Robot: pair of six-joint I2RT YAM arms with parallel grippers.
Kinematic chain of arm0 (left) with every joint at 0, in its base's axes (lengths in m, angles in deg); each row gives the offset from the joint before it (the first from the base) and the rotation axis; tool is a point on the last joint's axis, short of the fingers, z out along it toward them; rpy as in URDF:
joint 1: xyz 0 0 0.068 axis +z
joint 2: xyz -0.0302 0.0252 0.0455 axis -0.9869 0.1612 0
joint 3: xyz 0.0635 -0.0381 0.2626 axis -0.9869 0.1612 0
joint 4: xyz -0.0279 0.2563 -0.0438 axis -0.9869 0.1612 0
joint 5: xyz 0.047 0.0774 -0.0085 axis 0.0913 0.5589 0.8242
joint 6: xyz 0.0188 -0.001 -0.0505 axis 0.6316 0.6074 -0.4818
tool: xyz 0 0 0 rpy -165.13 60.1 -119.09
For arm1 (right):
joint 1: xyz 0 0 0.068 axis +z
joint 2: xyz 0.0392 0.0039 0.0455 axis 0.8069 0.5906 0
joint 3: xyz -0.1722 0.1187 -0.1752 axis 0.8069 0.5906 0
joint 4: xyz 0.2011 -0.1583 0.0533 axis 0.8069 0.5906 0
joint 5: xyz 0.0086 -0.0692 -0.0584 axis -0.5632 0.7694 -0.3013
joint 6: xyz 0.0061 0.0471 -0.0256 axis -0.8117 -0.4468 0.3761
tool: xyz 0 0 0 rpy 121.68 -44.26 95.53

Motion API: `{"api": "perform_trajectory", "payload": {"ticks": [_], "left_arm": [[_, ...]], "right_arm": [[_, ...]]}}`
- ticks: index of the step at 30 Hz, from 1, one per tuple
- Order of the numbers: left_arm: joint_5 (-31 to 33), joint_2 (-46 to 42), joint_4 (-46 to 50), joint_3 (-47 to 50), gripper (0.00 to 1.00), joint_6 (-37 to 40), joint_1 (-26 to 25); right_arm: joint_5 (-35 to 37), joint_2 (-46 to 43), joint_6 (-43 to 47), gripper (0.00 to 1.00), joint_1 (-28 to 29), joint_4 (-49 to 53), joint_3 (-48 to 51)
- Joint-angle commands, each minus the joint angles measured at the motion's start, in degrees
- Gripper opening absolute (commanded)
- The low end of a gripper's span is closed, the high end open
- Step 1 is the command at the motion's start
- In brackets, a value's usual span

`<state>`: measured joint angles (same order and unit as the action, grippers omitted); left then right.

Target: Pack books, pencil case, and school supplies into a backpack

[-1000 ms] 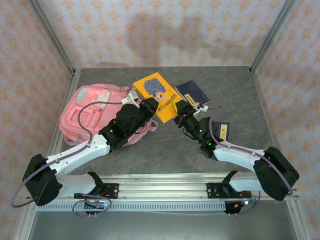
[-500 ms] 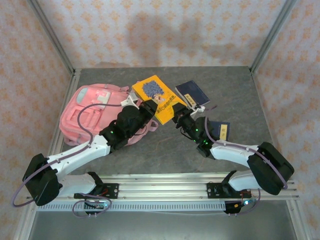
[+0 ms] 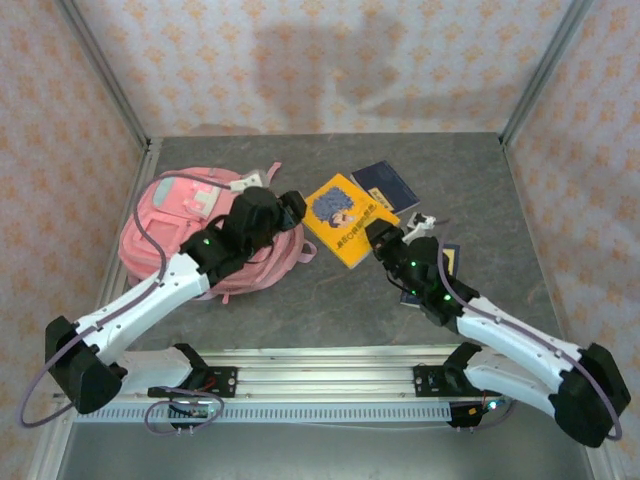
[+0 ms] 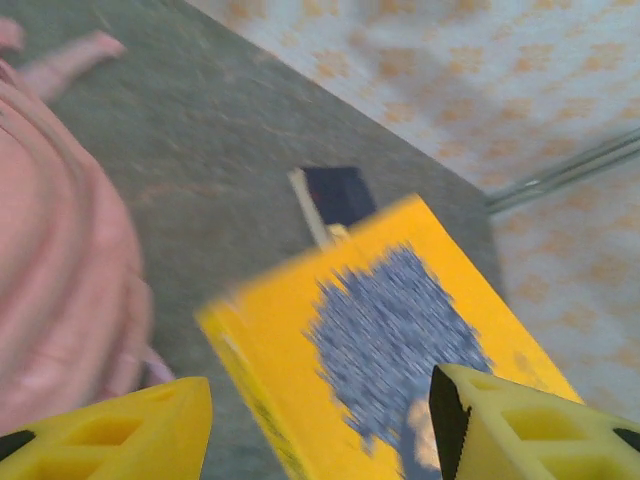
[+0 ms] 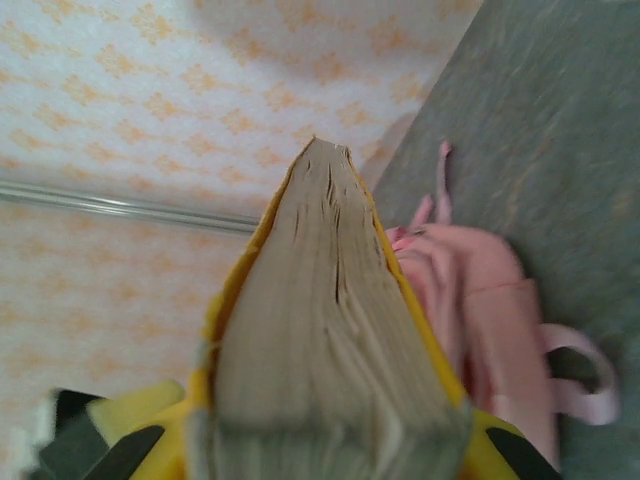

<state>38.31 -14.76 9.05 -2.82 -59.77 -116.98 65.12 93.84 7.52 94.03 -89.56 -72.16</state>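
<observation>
so, yellow book (image 3: 345,215) tight in the right gripper (image 3: 376,236) (left gripper (image 3: 292,207) wide), near the pink backpack (image 3: 165,238)

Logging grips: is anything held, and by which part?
The right gripper clamps the yellow book at its page edge; the left gripper is open, holding nothing.

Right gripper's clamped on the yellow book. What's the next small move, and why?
Probably swing the right gripper right, carrying the yellow book away from the backpack: it grips the book's edge, and the left gripper is open, not holding it.
</observation>
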Motion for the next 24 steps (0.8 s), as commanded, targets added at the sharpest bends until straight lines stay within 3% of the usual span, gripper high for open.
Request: {"api": "perform_trajectory", "payload": {"ticks": [1,8,17,21,24], "left_arm": [[1.4,2.4,15.5,-1.4,0.6,10.4,6.7],[-5.2,8.2,14.9,-1.0,0.59,13.6,18.2],[-5.7,23.3,18.3,-8.6,0.57,20.8,20.8],[-12.3,25.6,15.7,-8.2,0.57,21.9,20.9],[-20.3,27.1,13.4,-7.7,0.47,22.3,20.9]], "right_arm": [[1.9,-4.6,9.6,0.0,-0.8,9.1,-0.2],[1.5,-8.5,12.8,0.0,-1.0,15.7,1.3],[0.5,-11.0,13.6,0.0,-2.0,17.9,2.5],[0.2,-11.5,15.0,0.0,-2.3,18.8,2.5],[0.1,-11.6,15.7,0.0,-2.7,19.6,2.5]]}}
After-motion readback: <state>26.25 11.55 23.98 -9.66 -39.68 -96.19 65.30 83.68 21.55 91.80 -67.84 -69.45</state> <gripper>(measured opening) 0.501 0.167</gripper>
